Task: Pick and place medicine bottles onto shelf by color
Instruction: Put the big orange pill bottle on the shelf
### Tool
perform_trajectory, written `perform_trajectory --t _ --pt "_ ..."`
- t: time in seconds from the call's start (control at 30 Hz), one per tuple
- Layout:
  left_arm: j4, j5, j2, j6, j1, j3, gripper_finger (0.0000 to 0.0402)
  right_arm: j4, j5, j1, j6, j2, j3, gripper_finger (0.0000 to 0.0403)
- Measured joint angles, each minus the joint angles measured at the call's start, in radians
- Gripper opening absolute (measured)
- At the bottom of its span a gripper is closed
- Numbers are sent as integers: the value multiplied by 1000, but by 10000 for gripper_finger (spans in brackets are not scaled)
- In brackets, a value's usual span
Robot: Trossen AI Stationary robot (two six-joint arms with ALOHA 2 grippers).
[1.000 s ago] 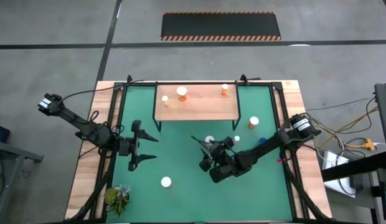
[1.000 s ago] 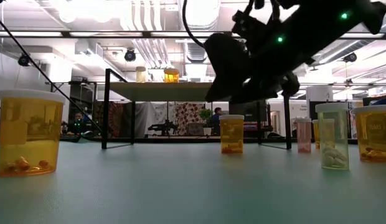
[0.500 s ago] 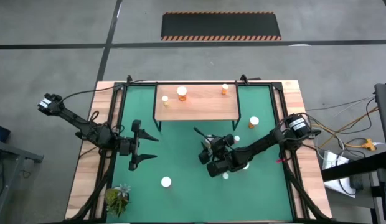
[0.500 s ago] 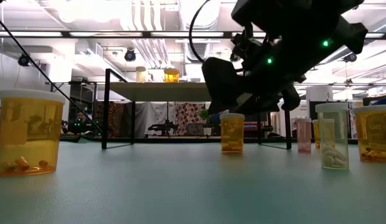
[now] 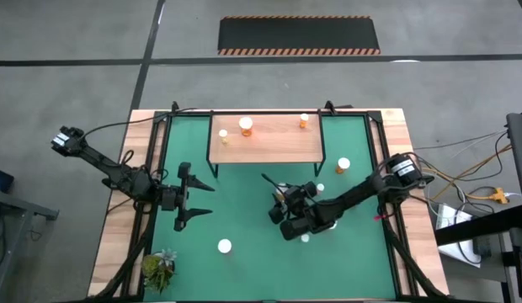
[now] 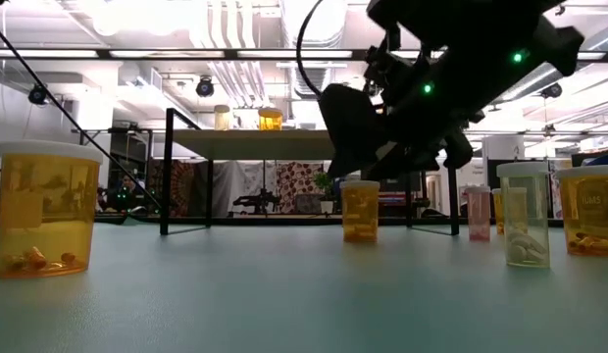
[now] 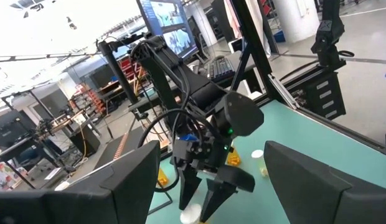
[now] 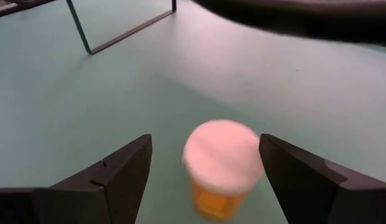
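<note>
The small orange bottle (image 8: pixel 221 167) stands on the green tabletop (image 5: pixel 244 210) between the right gripper's (image 8: pixel 205 168) wide-open, empty fingers (image 8: pixel 112 174); it looks light, hard and smooth, so squeeze its round sides below the white cap (image 8: pixel 223 155).

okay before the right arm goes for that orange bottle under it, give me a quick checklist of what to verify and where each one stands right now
1. Right gripper open: ok, fingers spread wide.
2. Orange bottle lined up between the fingers: ok in the right wrist view, cap centred in the gap.
3. Bottle upright: ok, white cap faces up.
4. Fingers low enough to grip the body: cannot tell; the gripper looks above the cap.
5. Shelf has free space: ok, three bottles sit along its back part and the front is bare.
6. Left gripper out of the way: ok, open and waiting over the mat's left side.
</note>
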Motion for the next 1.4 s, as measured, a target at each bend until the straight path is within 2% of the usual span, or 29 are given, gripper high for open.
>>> perform_trajectory --t 0.43,1.07,1.17,1.4 --pt "-8 0 5 -1 1 0 270 -61 38 4 103 -6 -14 286" --pt "-8 0 7 -1 0 0 270 24 41 2 118 72 -27 283" --pt "-8 0 8 0 0 0 270 24 45 2 117 72 -27 265" --pt "-8 1 11 0 0 0 270 25 45 -3 115 72 -27 195"
